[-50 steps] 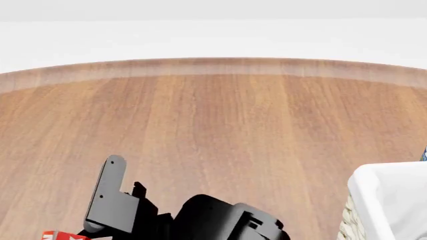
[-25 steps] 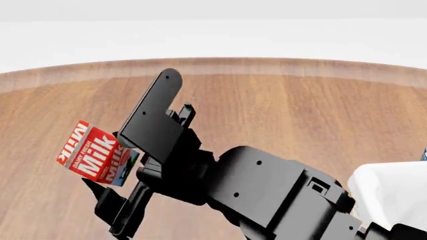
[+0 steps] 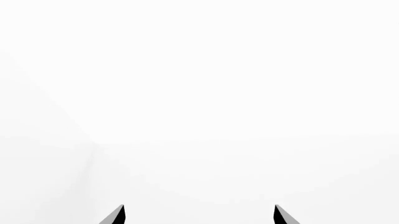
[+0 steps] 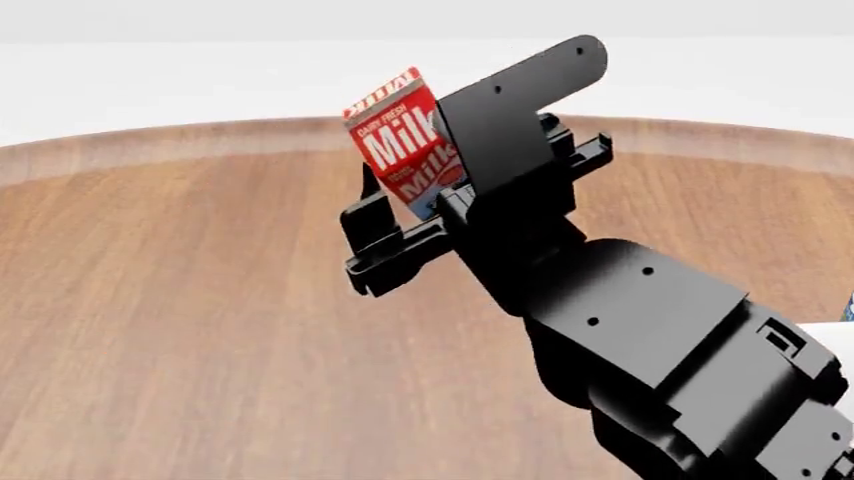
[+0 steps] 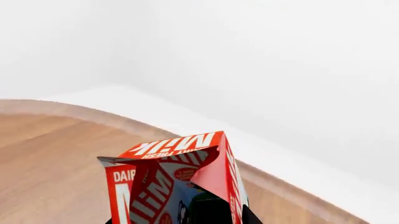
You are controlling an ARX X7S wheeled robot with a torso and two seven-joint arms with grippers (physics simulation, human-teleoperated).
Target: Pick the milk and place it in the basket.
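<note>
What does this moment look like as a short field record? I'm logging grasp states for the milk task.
held object: milk, tilted, lifted clear above the table
holder: right gripper, shut on the carton
left gripper: two fingertips apart, nothing between them, facing blank white
basket: only a white sliver at the head view's right edge
placement: not yet done

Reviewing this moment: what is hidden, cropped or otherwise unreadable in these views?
- Basket: head view shows only a white sliver at the right edge; arm and frame hide the rest.
- Left gripper: its wrist view shows only two fingertips, apart, against blank white.
- Milk: base hidden behind the right gripper; cut off in the wrist view.
</note>
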